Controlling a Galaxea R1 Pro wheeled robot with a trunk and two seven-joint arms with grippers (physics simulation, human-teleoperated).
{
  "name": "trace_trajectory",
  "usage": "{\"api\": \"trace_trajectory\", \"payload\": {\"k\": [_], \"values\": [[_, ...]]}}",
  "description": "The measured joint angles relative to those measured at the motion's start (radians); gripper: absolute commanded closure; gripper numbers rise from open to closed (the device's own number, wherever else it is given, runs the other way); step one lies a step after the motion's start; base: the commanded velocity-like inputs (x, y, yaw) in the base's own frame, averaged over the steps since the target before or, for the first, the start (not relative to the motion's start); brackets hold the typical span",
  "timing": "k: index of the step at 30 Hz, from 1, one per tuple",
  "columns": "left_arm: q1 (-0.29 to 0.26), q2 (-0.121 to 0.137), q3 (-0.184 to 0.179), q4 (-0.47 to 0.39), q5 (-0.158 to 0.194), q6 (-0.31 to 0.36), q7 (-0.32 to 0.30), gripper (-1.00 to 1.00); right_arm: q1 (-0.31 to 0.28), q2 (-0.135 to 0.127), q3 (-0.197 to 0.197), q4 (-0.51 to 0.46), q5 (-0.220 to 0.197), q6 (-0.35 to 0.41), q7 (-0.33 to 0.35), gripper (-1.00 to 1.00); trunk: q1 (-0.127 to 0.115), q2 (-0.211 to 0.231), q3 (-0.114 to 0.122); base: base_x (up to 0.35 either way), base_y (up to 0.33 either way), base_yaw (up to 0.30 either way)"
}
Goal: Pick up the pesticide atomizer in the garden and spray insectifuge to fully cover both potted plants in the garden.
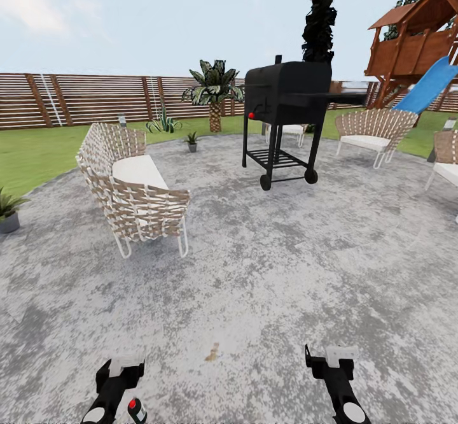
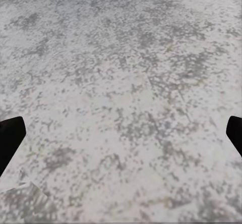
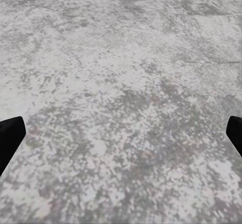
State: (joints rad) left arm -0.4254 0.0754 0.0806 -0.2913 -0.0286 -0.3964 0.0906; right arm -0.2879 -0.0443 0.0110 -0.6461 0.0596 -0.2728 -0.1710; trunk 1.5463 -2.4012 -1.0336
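facing the black grill across the grey patio. atomizer, red top, label unreadable, sits just beside left gripper. both potted plants lie left of the grill. left gripper and right gripper both spread apart, grasping nothing.

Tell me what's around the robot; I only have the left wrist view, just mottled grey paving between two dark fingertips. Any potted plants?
Observer: Yes. In the head view, one potted plant stands at the far edge of the patio, left of a black grill.
Operator: And the second?
Observer: A second potted plant sits at the patio's left edge, left of a woven sofa.
Operator: Where's the atomizer?
Observer: The pesticide atomizer shows at the head view's bottom edge, close beside the left gripper.
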Motion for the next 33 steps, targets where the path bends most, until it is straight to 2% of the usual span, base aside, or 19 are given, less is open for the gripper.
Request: {"api": "trace_trajectory", "payload": {"k": [2,12,24,33], "values": [[0.0,-0.001,-0.001,0.003,0.0,0.001,-0.001,-1.0,0.0,0.001,-0.001,0.0,0.0,0.001,-0.001,-1.0,0.008,-0.014,-0.007,0.0,0.0,0.0],[0.002,0.0,-0.002,0.002,0.0,-0.001,-0.002,-1.0,0.0,0.001,-0.003,0.001,0.0,0.003,-0.003,-1.0,0.008,-0.014,-0.021,0.0,0.0,0.0],[0.001,0.0,-0.001,0.007,-0.002,0.002,-0.004,-1.0,0.0,0.002,-0.002,0.001,0.0,0.003,-0.002,-1.0,0.054,-0.098,-0.078,0.0,0.0,0.0],[0.0,0.0,-0.001,0.009,-0.002,0.004,-0.004,-1.0,0.0,0.001,-0.002,0.001,0.0,0.001,-0.003,-1.0,0.058,-0.101,-0.127,0.0,0.0,0.0]]}}
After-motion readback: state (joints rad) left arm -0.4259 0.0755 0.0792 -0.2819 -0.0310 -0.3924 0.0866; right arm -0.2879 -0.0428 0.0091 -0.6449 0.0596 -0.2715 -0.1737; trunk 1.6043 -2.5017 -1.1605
